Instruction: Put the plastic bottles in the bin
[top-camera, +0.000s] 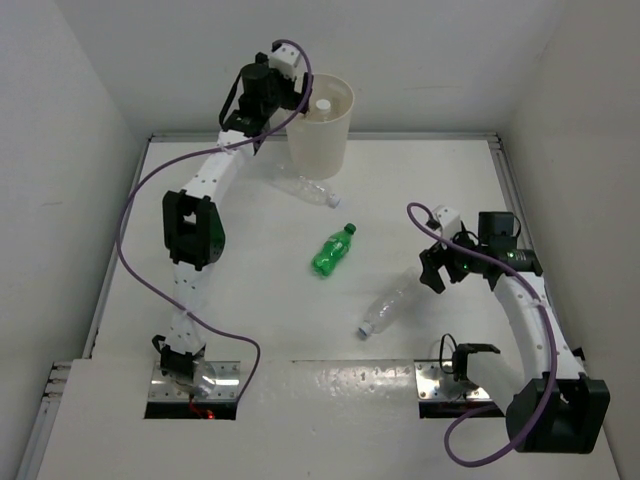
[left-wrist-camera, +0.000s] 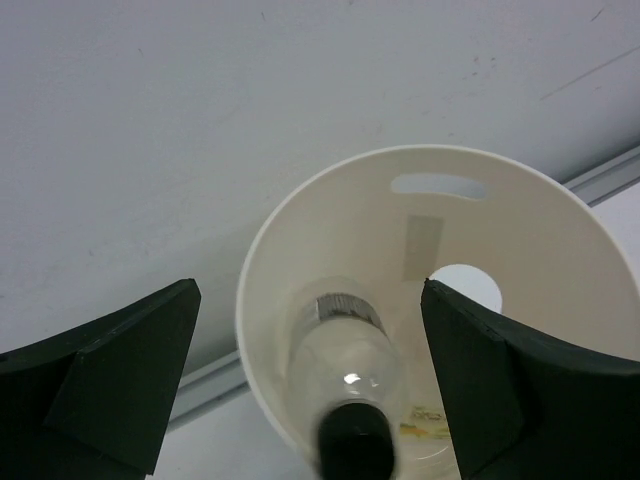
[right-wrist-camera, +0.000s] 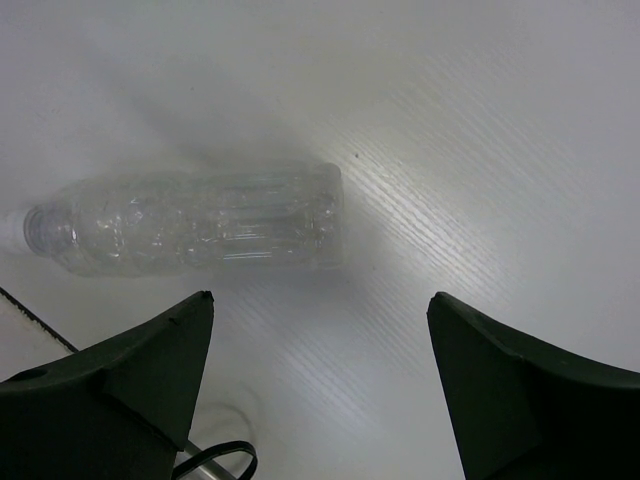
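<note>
The cream-white bin (top-camera: 318, 140) stands at the back of the table. My left gripper (top-camera: 296, 100) hangs over its rim, open. In the left wrist view the tiny clear bottle with a black cap (left-wrist-camera: 345, 375) is blurred between the spread fingers (left-wrist-camera: 130, 370) of the left gripper (left-wrist-camera: 310, 290), touching neither, over the bin's mouth (left-wrist-camera: 255, 300). A yellow label (left-wrist-camera: 425, 422) shows at the bin's bottom. A clear bottle (top-camera: 306, 188) lies by the bin's foot. The green bottle (top-camera: 333, 250) lies mid-table. Another clear bottle (top-camera: 388, 308) (right-wrist-camera: 190, 225) lies ahead and left of my open, empty right gripper (top-camera: 432, 270) (right-wrist-camera: 320, 296).
White walls close in the table on the left, back and right. A metal rail (left-wrist-camera: 205, 385) runs along the back edge behind the bin. Metal base plates (top-camera: 195, 385) and a black cable loop (right-wrist-camera: 215, 462) sit at the near edge.
</note>
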